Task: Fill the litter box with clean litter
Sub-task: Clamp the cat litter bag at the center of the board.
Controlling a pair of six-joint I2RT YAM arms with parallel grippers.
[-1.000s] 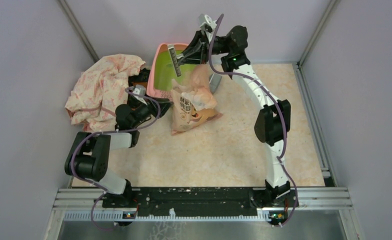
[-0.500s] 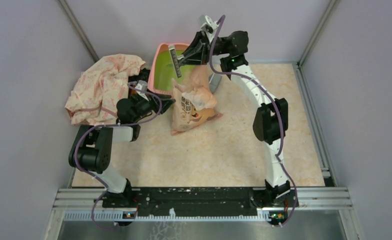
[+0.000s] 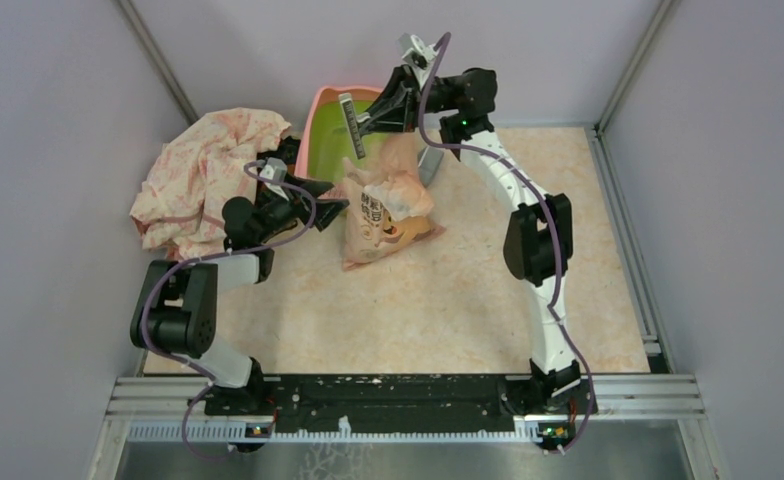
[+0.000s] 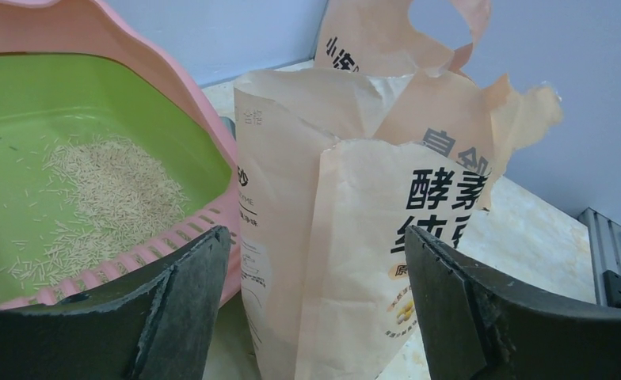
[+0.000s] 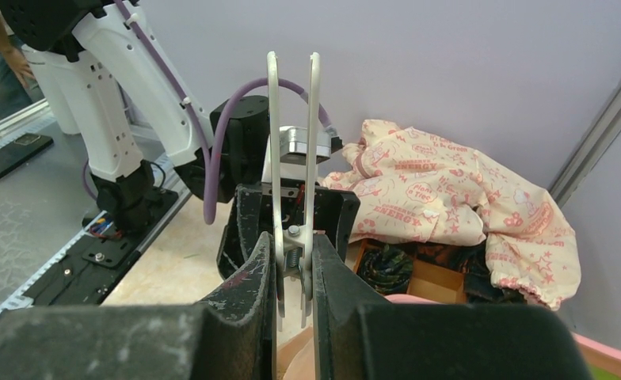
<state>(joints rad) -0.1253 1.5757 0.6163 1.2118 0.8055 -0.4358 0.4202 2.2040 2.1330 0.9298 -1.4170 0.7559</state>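
Lilac walls (image 3: 48,150) are seen on three sides of the top view, and they are met at the corners by slanting aluminium posts (image 3: 628,65). The floor of the cell is formed by a table (image 3: 448,300) with a pale peach, marbled surface. A metal rail (image 3: 398,395) is set along the lower edge, and the arm bases are fixed to it.

At the upper left, a crumpled pink printed cloth (image 3: 208,170) is heaped against the wall. Just right of it, the left gripper (image 3: 330,200) is held low over the table. Its jaws are spread wide and nothing is clasped between them.

At the upper centre, against the back wall, the litter box (image 3: 320,110) is placed, pink outside and lime-green within. In the left wrist view, a thin scatter of clean litter (image 4: 101,198) is shown on its green floor.

Just right of the box, a peach bag (image 3: 388,210) with bold dark lettering is stood on the table, its top torn open.

Above the bag, the right gripper (image 3: 376,118) is closed tightly on a slim two-bladed tool (image 3: 351,122), which is held over the box.

To the right, the surface runs on to the right wall.
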